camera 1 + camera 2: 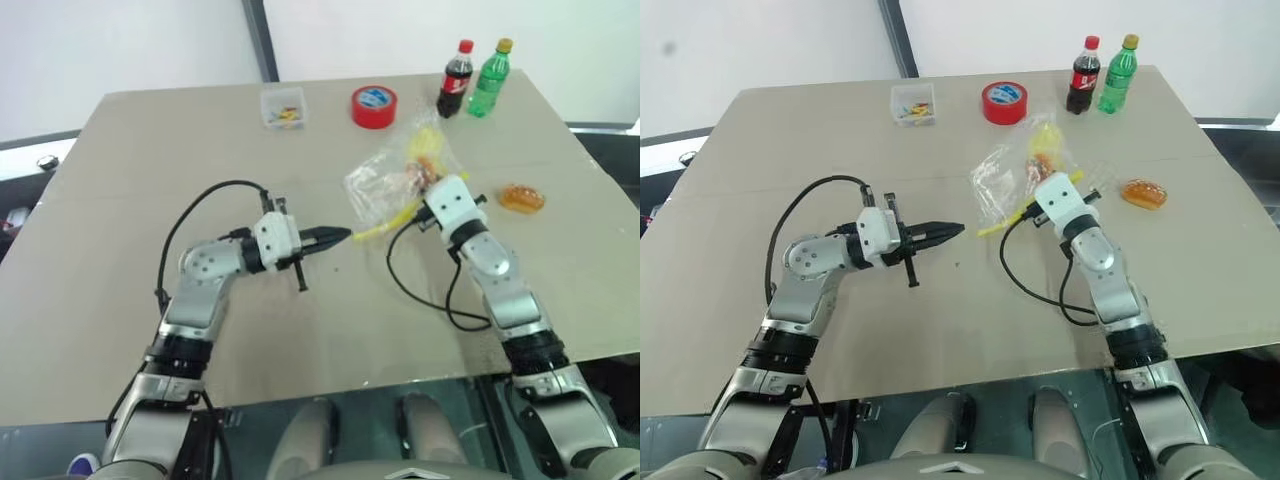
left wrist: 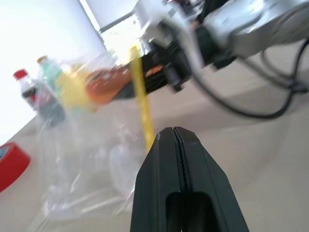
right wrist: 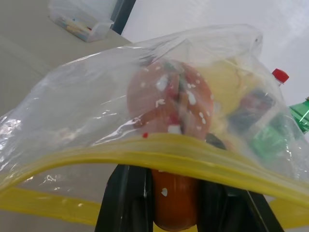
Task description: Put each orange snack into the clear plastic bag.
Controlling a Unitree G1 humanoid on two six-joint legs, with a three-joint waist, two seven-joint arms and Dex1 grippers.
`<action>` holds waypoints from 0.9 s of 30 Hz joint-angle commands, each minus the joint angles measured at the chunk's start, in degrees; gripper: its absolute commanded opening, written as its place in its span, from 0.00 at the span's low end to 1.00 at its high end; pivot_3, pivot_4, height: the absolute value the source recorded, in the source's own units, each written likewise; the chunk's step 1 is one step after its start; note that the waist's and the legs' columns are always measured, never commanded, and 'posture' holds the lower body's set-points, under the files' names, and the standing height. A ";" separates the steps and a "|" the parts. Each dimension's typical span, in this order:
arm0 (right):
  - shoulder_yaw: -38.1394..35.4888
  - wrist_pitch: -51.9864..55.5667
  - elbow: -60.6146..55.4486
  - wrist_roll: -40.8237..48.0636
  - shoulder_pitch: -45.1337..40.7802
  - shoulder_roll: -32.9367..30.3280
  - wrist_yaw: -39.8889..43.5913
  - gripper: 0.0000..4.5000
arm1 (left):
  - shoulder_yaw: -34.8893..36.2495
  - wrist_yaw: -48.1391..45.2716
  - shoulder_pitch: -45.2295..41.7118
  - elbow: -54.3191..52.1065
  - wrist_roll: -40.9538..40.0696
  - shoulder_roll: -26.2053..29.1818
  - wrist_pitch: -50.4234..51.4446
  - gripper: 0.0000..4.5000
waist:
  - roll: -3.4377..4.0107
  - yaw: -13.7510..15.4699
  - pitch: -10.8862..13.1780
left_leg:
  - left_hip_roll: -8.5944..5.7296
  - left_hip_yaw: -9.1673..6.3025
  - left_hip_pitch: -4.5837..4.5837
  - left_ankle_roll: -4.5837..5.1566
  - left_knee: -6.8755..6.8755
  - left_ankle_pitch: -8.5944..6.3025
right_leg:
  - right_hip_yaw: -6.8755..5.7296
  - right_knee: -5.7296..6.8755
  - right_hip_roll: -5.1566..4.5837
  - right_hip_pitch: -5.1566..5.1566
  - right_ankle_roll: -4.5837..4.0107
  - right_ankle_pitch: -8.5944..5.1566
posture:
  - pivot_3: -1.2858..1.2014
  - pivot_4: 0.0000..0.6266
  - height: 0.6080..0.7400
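While gripped, snack [image 3: 175, 212] points into bag [image 3: 87, 111].

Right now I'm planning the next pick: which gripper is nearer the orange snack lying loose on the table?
Right. The right gripper, holding a snack in the clear plastic bag, is just beside the loose orange snack; the left gripper is beyond the bag.
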 commanded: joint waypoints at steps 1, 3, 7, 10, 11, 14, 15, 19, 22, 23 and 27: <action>-2.07 4.05 -6.45 2.73 0.20 1.44 0.54 0.22 | 0.73 0.39 0.42 -1.11 -2.00 0.48 3.83 0.00 | 0.00 0.12 0.00 | 0.01 0.00 0.00 0.00 0.01 0.00 | 0.00 0.00 0.00 0.00 0.00 0.00 | 0.52 0.24 0.97; -3.43 8.10 -9.05 5.71 -0.36 3.49 0.63 0.20 | 1.60 1.65 1.56 -1.92 -3.54 0.44 7.85 0.12 | 0.00 0.13 0.00 | 0.02 -0.01 0.00 0.00 0.01 0.00 | 0.00 0.00 0.00 0.01 0.00 0.00 | 0.52 0.24 0.97; -5.92 16.72 -13.74 11.28 -2.74 6.92 1.10 0.20 | 2.68 12.11 3.46 -0.74 7.06 0.38 -2.88 0.47 | 0.00 0.37 0.00 | 0.06 -0.05 -0.01 0.00 0.01 0.00 | -0.01 0.00 -0.01 0.00 0.00 0.00 | 0.52 0.24 0.97; -7.48 23.73 -15.68 14.15 -5.32 8.42 0.65 0.20 | 2.10 23.03 5.72 1.96 17.43 -0.85 -12.90 0.64 | 0.01 0.59 -0.01 | 0.05 -0.06 -0.01 -0.01 0.01 0.00 | -0.02 -0.01 -0.03 0.00 0.00 0.00 | 0.52 0.24 0.97; -8.23 27.08 -16.12 15.41 -6.50 9.10 0.26 0.20 | 1.50 27.04 6.70 2.53 21.03 -1.60 -14.45 0.64 | 0.03 0.64 -0.02 | 0.03 -0.06 -0.01 -0.01 0.01 0.00 | -0.02 -0.02 -0.05 0.00 0.00 0.00 | 0.52 0.24 0.97; -10.27 35.07 -17.28 18.67 -9.66 10.88 -0.94 0.20 | -0.73 33.18 8.09 3.81 26.76 -3.31 -18.55 0.64 | 0.03 0.73 -0.02 | -0.01 -0.07 -0.02 -0.01 0.01 0.00 | -0.02 -0.02 -0.08 0.00 0.00 0.00 | 0.52 0.24 0.97; -10.78 36.90 -17.51 19.50 -10.54 11.30 -1.33 0.20 | -1.55 34.21 8.27 4.21 27.79 -3.70 -19.70 0.64 | 0.03 0.79 -0.02 | -0.02 -0.09 -0.03 0.00 0.00 0.00 | -0.04 -0.02 -0.08 -0.01 0.00 0.00 | 0.52 0.24 0.97; -11.87 41.87 -18.44 21.61 -13.87 12.35 -2.72 0.20 | -3.19 40.00 9.02 4.85 31.21 -6.33 -19.57 0.64 | 0.04 0.75 -0.02 | -0.04 -0.12 -0.06 0.01 -0.01 -0.01 | -0.08 0.00 -0.14 -0.02 0.00 0.00 | 0.52 0.24 0.97; -12.82 44.89 -19.16 23.29 -16.02 13.32 -3.93 0.20 | -4.61 43.46 9.02 5.27 33.89 -8.29 -18.30 0.64 | 0.03 0.67 -0.02 | -0.07 -0.11 -0.06 0.02 0.00 -0.02 | -0.07 0.00 -0.16 -0.02 0.00 0.00 | 0.52 0.24 0.97; -13.06 45.57 -19.36 23.65 -16.54 13.55 -4.28 0.20 | -5.35 44.36 8.97 5.77 35.01 -8.66 -18.45 0.64 | 0.04 0.65 -0.02 | -0.07 -0.12 -0.06 0.02 -0.01 -0.02 | -0.09 0.01 -0.15 -0.02 0.00 0.00 | 0.52 0.24 0.97; -13.48 47.74 -20.05 24.77 -18.07 14.06 -5.42 0.20 | -7.22 49.89 7.99 8.14 39.21 -10.88 -17.07 0.64 | 0.04 0.59 -0.03 | -0.09 -0.11 -0.06 0.03 -0.02 -0.02 | -0.09 0.01 -0.15 -0.03 0.00 0.00 | 0.52 0.24 0.97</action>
